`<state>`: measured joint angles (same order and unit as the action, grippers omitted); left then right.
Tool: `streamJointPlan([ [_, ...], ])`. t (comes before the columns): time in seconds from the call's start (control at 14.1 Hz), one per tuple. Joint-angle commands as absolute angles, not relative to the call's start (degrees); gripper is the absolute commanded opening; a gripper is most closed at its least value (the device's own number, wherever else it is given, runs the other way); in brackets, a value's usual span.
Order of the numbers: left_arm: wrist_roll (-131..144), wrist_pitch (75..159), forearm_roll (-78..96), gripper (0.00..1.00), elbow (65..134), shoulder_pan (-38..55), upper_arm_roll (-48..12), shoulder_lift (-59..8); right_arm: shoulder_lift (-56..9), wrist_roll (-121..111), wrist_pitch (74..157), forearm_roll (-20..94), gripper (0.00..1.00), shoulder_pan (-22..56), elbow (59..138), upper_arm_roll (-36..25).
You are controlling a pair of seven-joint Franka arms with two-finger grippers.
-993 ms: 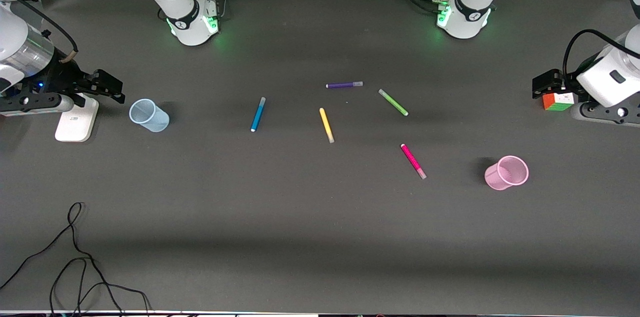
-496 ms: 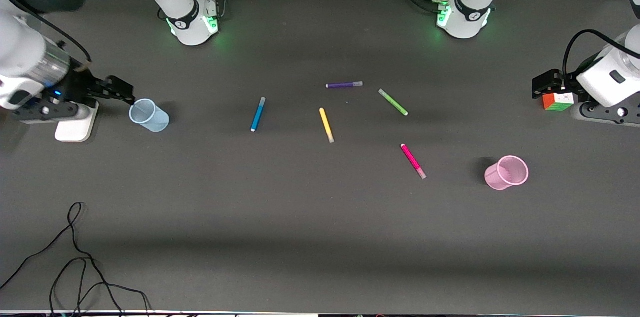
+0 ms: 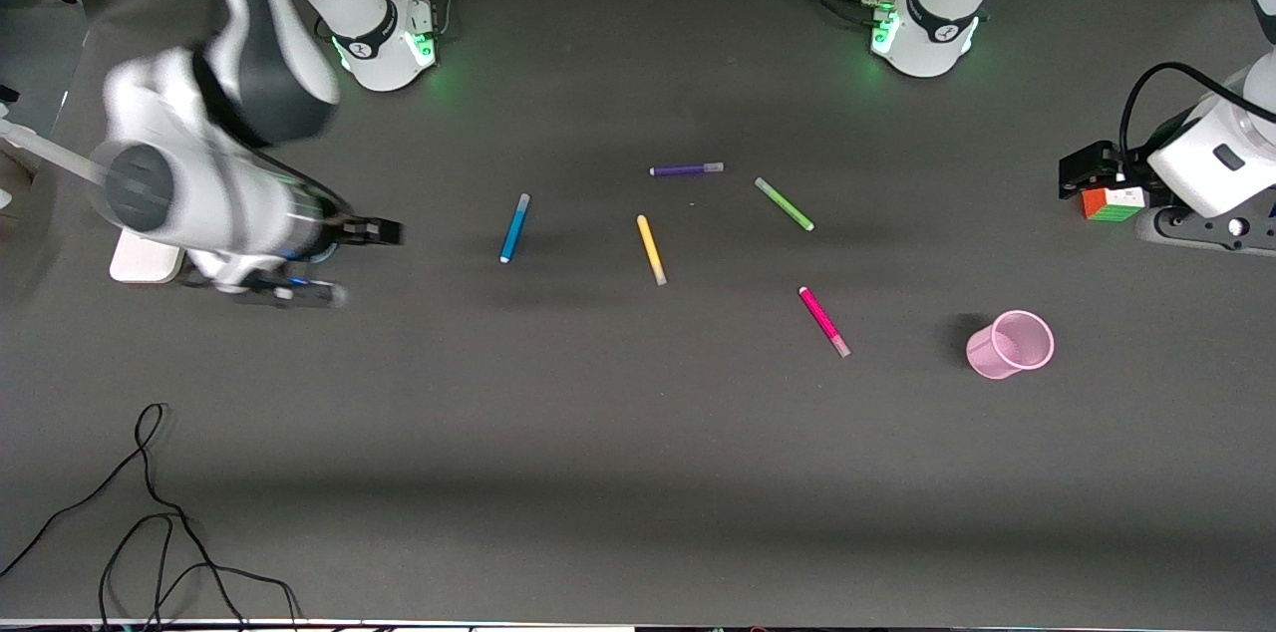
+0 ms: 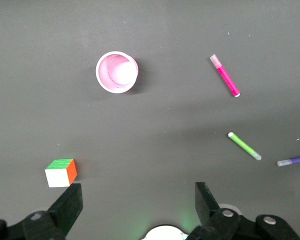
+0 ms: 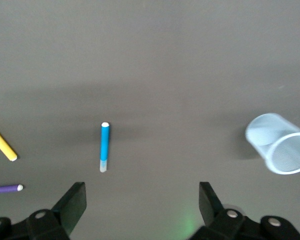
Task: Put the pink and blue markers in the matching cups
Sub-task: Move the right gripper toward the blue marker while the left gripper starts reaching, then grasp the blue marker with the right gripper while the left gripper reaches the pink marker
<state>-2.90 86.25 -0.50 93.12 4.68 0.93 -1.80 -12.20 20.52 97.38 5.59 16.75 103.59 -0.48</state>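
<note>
While over the table by blue cup (image 5: 280, 145), right gripper (image 3: 382, 232) with jaws spread, blue marker (image 3: 514, 227) at three o'clock. Left gripper (image 3: 1083, 169) waiting above cube (image 3: 1112, 203), jaws spread; pink cup (image 3: 1009, 344) at four o'clock from pink marker (image 3: 824, 321).

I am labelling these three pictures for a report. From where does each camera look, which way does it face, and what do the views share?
Front view: high across the table, facing both bases; right gripper over the table near the blue marker, left gripper over the colour cube.
Left wrist view: looks down past its open gripper at the pink cup and pink marker.
Right wrist view: looks down past its open gripper at the blue cup.
Shared: both wrist views show the purple marker.
</note>
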Motion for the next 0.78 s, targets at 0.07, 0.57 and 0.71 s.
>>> streamJointPlan([
  [0.07,13.75,86.31,0.61,1.00,92.11,6.77,-4.55,-2.72,-17.31,29.94,103.77,6.15,1.00,17.66,107.29,5.17],
  [0.57,38.38,92.45,1.93,1.00,92.11,10.36,-12.30,-8.43,-24.60,34.19,116.09,11.60,1.00,18.90,115.21,7.74],
  [0.71,40.08,94.56,1.93,1.00,92.72,11.95,-12.30,-9.75,-26.10,34.19,119.60,11.60,1.00,18.72,117.41,7.73],
])
